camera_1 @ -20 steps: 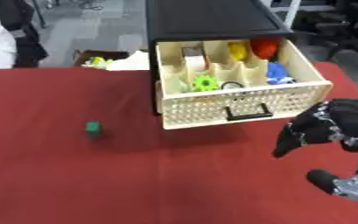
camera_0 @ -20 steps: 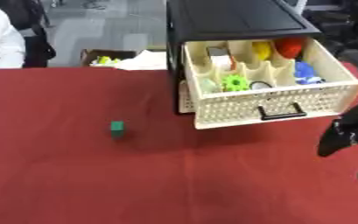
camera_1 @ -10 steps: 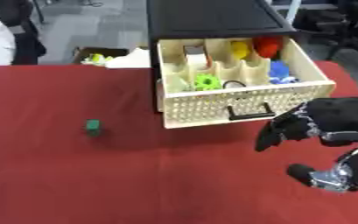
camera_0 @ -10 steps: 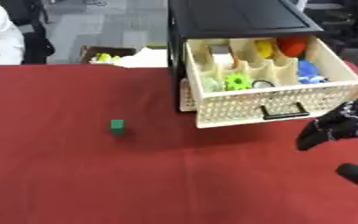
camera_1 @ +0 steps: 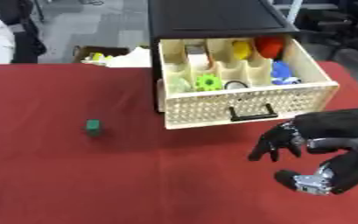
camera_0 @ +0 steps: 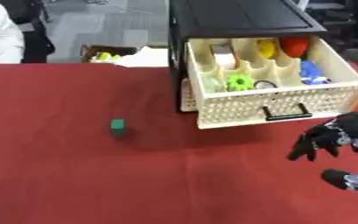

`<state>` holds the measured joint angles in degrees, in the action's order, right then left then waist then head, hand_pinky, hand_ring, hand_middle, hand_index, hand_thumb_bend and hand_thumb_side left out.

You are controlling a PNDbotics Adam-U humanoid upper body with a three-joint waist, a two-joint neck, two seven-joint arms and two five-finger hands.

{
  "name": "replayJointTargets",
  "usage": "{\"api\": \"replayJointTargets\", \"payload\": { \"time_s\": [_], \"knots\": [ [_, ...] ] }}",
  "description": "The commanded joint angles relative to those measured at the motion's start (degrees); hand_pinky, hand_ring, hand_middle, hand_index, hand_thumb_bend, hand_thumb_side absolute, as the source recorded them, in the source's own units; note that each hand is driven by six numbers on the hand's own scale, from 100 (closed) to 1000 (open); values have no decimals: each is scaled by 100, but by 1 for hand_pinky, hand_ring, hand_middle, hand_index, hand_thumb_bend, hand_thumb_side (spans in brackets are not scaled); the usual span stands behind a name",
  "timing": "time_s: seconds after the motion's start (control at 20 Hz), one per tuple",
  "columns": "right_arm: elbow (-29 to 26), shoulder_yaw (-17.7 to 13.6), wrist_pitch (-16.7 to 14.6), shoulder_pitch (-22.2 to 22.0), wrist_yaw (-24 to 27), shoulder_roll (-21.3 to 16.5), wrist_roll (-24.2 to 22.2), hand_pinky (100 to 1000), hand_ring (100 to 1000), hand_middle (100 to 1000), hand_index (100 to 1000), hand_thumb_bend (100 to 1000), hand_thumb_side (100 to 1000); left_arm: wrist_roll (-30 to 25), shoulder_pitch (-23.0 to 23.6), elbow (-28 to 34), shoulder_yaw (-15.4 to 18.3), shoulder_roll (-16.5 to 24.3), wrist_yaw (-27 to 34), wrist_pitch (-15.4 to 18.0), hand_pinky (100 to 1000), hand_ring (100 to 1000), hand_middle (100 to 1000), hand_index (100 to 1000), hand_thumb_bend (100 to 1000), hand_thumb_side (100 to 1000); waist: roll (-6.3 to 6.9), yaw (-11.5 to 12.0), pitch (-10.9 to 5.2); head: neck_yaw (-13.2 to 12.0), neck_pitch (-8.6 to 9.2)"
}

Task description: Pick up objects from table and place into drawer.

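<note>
Your cream perforated plastic drawer (camera_1: 247, 103) stands pulled out of the black cabinet (camera_1: 212, 17), and its compartments already hold several things: a green gear-shaped piece (camera_1: 208, 82), a yellow item (camera_1: 241, 49), a red one (camera_1: 270, 45) and a blue one (camera_1: 282, 72). What remains for you is the small green block (camera_1: 93, 127), sitting alone on the red tablecloth (camera_1: 74, 175), well apart from the drawer to its right. Your right hand (camera_1: 308, 135) hangs low in front of the drawer, fingers apart and drooping, holding nothing as far as the dark shape lets me judge. Your left hand shows in neither view. You'll have to reach across for that block.
</note>
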<state>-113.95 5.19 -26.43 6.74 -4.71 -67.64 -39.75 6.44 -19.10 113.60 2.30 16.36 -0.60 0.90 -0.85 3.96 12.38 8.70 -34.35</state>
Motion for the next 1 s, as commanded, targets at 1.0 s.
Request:
{"api": "replayJointTargets", "payload": {
  "time_s": [1.0],
  "knots": [
    [691, -16, 206, 722, 111, 101, -1015, 424, 673, 777, 933, 100, 1000, -94, -27, 99, 42, -87, -137, -114, 541, 628, 595, 820, 100, 1000, -58, 190, 105, 194, 172]
  ]
}}
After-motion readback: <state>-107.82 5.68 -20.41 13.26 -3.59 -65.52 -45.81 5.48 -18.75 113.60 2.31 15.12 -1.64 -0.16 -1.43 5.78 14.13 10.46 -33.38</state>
